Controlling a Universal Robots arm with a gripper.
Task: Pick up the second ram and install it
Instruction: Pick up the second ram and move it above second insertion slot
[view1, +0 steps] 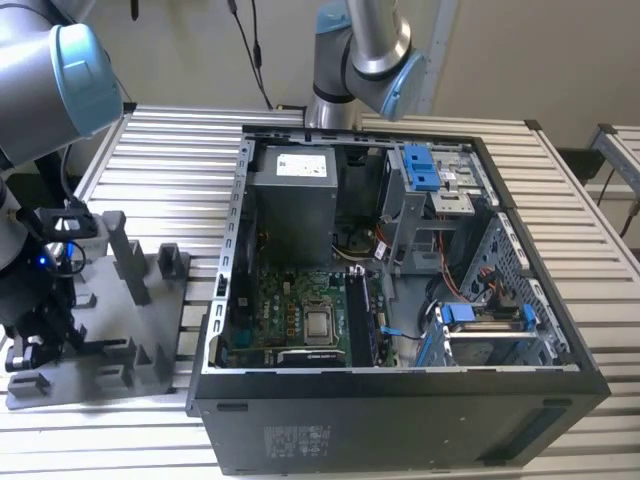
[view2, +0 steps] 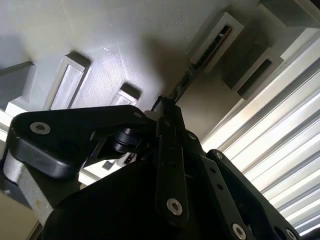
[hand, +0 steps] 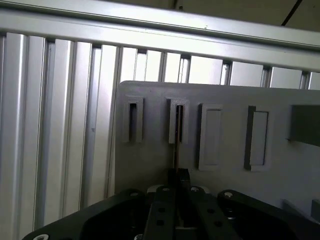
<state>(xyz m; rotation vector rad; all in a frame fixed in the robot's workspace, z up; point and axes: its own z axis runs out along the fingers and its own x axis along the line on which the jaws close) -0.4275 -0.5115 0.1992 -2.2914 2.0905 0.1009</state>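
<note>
The fixture plate (hand: 230, 97) is matt grey plastic, faintly grainy; the table (hand: 60, 125) is ribbed bare metal with a sheen. The gripper (hand: 178, 175) is matt black with bright screw heads (view2: 173, 205), the second ram (hand: 175, 150) dark.

The arm (view1: 40, 90) is silver-grey tubing with pale blue joint caps (view1: 88, 75). Its hand (view2: 167, 107) is matt black, built of flat linkage bars (view2: 170, 165) pinned with round silver screws (view2: 174, 205).
</note>
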